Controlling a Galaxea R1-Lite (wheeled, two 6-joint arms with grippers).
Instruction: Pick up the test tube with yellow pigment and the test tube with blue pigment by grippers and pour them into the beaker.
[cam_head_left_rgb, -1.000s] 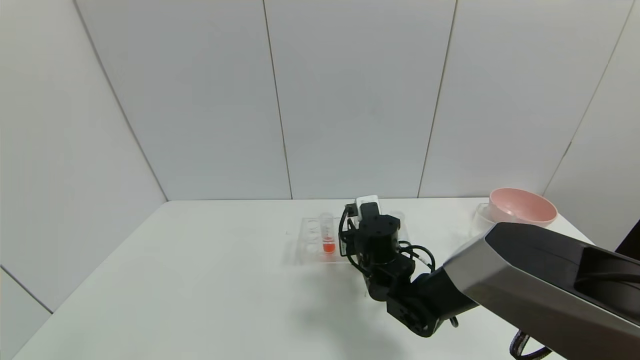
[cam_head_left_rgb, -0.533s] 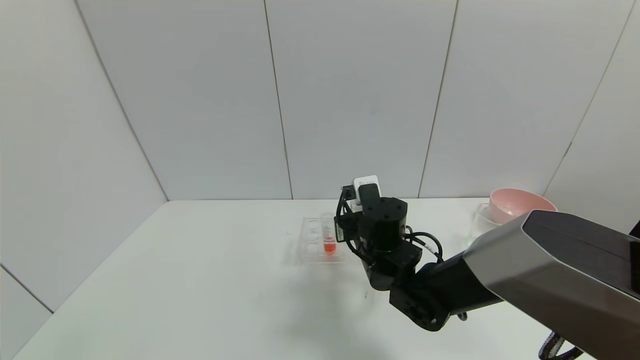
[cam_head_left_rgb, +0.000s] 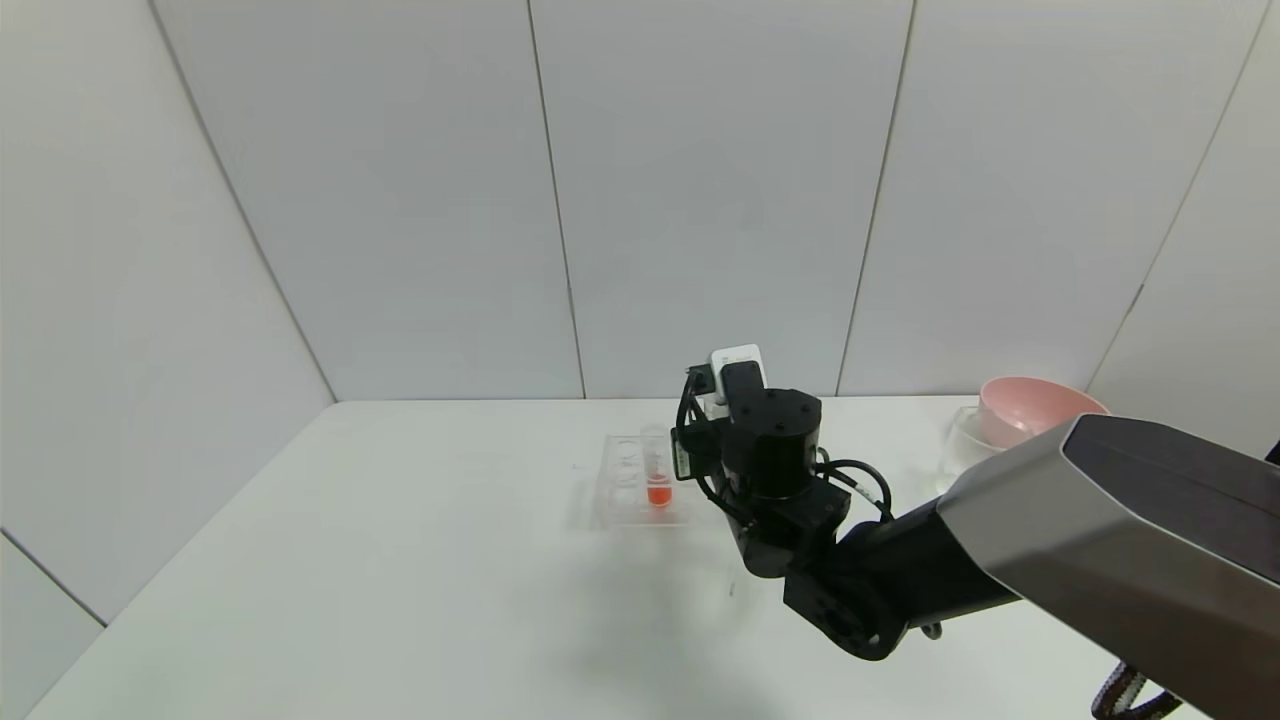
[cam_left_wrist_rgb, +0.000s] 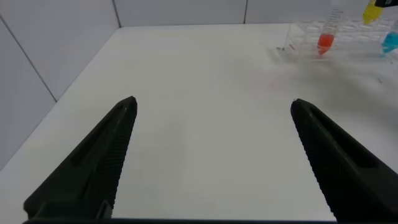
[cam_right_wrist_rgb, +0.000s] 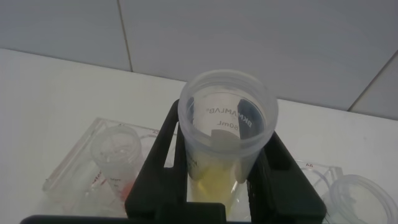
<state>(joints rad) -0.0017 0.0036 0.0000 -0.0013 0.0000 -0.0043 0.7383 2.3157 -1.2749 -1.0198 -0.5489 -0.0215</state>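
My right gripper (cam_right_wrist_rgb: 225, 127) is shut on the test tube with yellow pigment (cam_right_wrist_rgb: 227, 118) and holds it upright above the clear tube rack (cam_right_wrist_rgb: 78, 158). In the head view only the black wrist (cam_head_left_rgb: 770, 440) shows, and it hides the fingers and the tube. The test tube with blue pigment (cam_left_wrist_rgb: 390, 42) shows at the edge of the left wrist view, below the yellow tube (cam_left_wrist_rgb: 371, 11). A clear round rim (cam_right_wrist_rgb: 367, 199) at the right end of the rack is the top of the blue tube. My left gripper (cam_left_wrist_rgb: 212, 102) is open and empty over bare table.
An orange-red tube (cam_head_left_rgb: 657, 478) stands in the rack (cam_head_left_rgb: 625, 490). A pink bowl (cam_head_left_rgb: 1035, 405) and a clear container (cam_head_left_rgb: 958, 440) sit at the back right of the white table (cam_head_left_rgb: 400, 560).
My right arm has risen from the rack with the yellow tube in its grip. In the last half second it moved only slightly.
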